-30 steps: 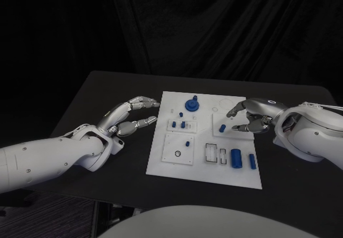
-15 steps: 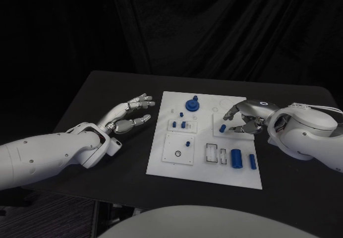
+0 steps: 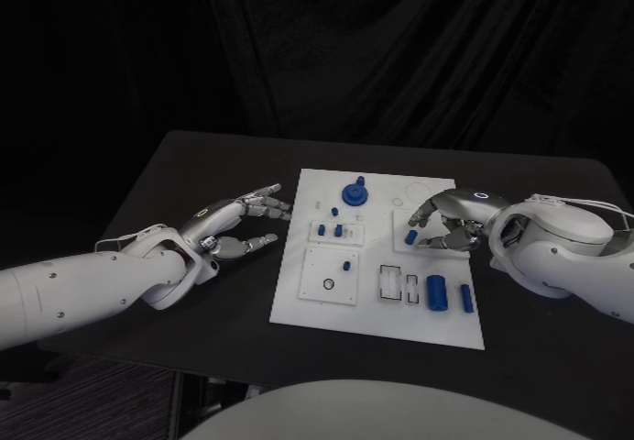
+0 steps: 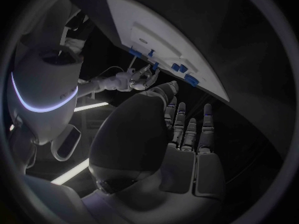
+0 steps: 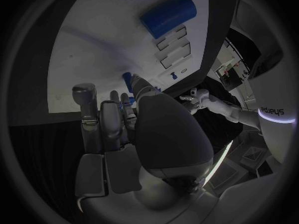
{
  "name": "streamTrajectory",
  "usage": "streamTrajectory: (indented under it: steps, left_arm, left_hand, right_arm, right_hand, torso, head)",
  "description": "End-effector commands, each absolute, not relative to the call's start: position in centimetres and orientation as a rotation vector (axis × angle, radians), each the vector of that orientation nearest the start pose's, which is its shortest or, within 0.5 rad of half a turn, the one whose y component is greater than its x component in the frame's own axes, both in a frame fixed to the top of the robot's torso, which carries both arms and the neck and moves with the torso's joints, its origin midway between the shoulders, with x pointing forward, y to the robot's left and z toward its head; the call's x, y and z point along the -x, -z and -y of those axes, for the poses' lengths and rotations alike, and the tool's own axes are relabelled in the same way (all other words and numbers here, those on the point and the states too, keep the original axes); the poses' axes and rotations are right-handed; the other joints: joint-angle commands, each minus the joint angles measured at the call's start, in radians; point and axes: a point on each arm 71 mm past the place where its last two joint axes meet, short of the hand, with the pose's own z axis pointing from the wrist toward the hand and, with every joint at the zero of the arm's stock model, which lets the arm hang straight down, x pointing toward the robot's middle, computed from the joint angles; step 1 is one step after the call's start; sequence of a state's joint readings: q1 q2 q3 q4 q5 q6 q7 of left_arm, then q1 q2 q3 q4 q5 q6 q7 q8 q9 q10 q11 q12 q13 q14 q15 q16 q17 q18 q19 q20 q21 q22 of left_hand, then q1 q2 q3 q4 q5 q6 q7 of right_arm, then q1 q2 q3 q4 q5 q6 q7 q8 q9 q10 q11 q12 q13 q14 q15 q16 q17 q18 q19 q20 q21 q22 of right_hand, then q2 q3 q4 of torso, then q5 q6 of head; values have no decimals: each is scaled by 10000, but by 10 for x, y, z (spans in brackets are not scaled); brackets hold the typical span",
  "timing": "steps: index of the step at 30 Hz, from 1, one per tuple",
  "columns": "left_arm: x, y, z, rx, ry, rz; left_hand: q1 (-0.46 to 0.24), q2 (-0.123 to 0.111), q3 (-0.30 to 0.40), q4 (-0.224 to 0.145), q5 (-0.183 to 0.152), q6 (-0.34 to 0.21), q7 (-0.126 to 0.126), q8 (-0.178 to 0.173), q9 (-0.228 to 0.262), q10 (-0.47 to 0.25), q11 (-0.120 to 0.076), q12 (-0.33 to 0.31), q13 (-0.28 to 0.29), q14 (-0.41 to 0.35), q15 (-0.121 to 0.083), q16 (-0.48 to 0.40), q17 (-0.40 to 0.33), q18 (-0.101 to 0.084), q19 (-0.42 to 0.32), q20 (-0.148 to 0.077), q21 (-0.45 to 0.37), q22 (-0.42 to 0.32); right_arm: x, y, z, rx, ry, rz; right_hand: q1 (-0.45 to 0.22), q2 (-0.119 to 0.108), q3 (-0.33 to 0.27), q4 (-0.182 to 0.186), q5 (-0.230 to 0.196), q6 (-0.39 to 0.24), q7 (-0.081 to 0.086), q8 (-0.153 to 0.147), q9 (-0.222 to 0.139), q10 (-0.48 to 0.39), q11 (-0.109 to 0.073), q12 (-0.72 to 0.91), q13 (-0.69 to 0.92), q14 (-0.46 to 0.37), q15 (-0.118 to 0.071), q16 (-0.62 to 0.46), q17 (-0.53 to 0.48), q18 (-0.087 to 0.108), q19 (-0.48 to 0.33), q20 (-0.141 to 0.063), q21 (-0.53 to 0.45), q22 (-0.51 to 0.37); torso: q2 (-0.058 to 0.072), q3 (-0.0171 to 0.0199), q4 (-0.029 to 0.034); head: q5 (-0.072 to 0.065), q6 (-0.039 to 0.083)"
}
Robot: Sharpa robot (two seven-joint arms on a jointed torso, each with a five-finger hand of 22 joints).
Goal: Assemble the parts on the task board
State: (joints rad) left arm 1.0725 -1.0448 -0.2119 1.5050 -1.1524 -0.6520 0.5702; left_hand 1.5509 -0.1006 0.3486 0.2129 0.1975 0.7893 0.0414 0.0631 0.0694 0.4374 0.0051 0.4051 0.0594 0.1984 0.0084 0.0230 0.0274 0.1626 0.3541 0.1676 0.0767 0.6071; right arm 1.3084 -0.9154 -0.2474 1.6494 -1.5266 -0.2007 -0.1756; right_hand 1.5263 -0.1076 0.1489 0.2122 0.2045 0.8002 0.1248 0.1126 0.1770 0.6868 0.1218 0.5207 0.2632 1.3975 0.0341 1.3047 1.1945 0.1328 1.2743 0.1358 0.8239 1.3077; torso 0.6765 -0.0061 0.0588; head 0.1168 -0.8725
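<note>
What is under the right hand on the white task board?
Under the right hand lies a small blue part on the task board, close to the fingertips. Whether they touch it cannot be told; the board beneath the palm is covered.

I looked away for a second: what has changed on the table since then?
The right hand drew in closer around the small blue part on the task board; whether it holds it is unclear. The left hand pulled back slightly, holding nothing. The parts have not moved.
</note>
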Motion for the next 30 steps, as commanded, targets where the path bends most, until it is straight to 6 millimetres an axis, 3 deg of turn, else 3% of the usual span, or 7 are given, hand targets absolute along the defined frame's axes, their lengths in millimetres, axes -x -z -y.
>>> streamTrajectory:
  steps: [1, 3, 6, 8, 14, 24, 30]
  left_arm:
    - [-412, 254, -292, -2407, 7699, -13382]
    - [-415, 255, -296, -1442, 7793, -13568]
    - [-422, 258, -300, 948, 8639, -14190]
    - [-426, 263, -301, 3242, 9854, -14673]
    - [-431, 269, -300, 7636, 12716, -14316]
    - [-432, 267, -293, 9000, 14838, -13692]
    - [-432, 268, -290, 9354, 15336, -13675]
  left_hand:
    - [-2212, 582, -1156, 776, -180, -238, 470, -42, -63, -5, 355, -340, -4, 167, 468, 49, 8, 85, 39, 237, -43, -111]
    - [-3080, 976, -1551, 817, -241, -561, 730, -59, -83, -127, 815, -579, -24, 112, 758, 38, -1, 117, 13, 388, -60, -166]
    - [-3678, 1563, -2289, 829, 1491, -1436, 1345, -85, -120, -509, 1498, -1186, -55, -1, 1353, 30, -9, 114, 161, 862, -23, -246]
    - [-3052, 1992, -2697, 809, 1663, -1697, 1633, -79, -118, -796, 1782, -1463, -65, -726, 1676, -35, -80, 45, -496, 1029, -177, -862]
    - [-2269, 2540, -3325, 803, 1912, -2312, 1501, -96, -143, -1652, 1678, -1776, -105, -1406, 1544, -117, -158, 1, -1269, 872, -229, -1641]
    - [-1878, 2978, -4024, 829, 1998, -2502, 1107, -91, -147, -2221, 1305, -1760, -147, -1309, 1319, -92, -137, 18, -1435, 658, -223, -1995]
    - [-2097, 3594, -4910, 768, 1620, -2515, 1509, -87, -147, -2195, 1931, -1625, -155, -826, 1860, 10, -69, 23, -787, 1193, 33, -1608]
  right_arm:
    - [-447, 209, 202, 3668, -5436, -18321]
    - [-448, 209, 201, 3676, -5469, -18288]
    - [-448, 209, 200, 3688, -5523, -18231]
    - [-448, 209, 200, 3691, -5541, -18211]
    - [-449, 209, 198, 3710, -5576, -18183]
    - [-450, 211, 196, 3789, -5615, -18245]
    - [-450, 214, 193, 3854, -5683, -18292]
  right_hand:
    - [-5, 110, -83, 16, -58, 108, 44, 78, -12, 130, 3, 49, -46, 70, -2, 57, 20, -36, 95, 21, 63, 924]
    - [-6, 121, -84, 23, -59, 119, 57, 88, -14, 170, -4, 54, -62, 87, -1, 71, 36, -45, 123, 20, 111, 935]
    - [-4, 149, -85, 40, -56, 161, 90, 120, -19, 293, -21, 68, -110, 133, 0, 110, 77, -60, 180, 17, 195, 953]
    - [6, 170, -79, 49, -49, 185, 96, 139, -24, 384, -30, 73, -146, 165, 1, 138, 109, -73, 225, 17, 271, 971]
    - [62, 228, -40, 60, -17, 288, 78, 206, -27, 578, -42, 48, -251, 201, 6, 154, 117, -80, 270, 16, 307, 978]
    - [174, 250, 38, 54, 117, 362, 47, 255, -47, 865, -54, -22, -410, 255, 7, 192, 154, -99, 349, 15, 431, 1007]
    - [175, 217, 56, 92, 173, 465, 30, 311, -49, 1027, -66, -94, -520, 286, -1, 217, 181, -114, 401, 9, 529, 1030]
  torso:
    - [-4, -14, 25]
    - [-5, -24, -14]
    - [-3, -11, -55]
    - [-2, -6, -39]
    - [-29, 18, -33]
    - [-13, -19, -16]
    - [-10, -15, -19]
  head:
    - [-28, -2]
    - [9, -2]
    - [44, -2]
    - [39, -2]
    - [43, -2]
    - [24, -2]
    - [29, -2]
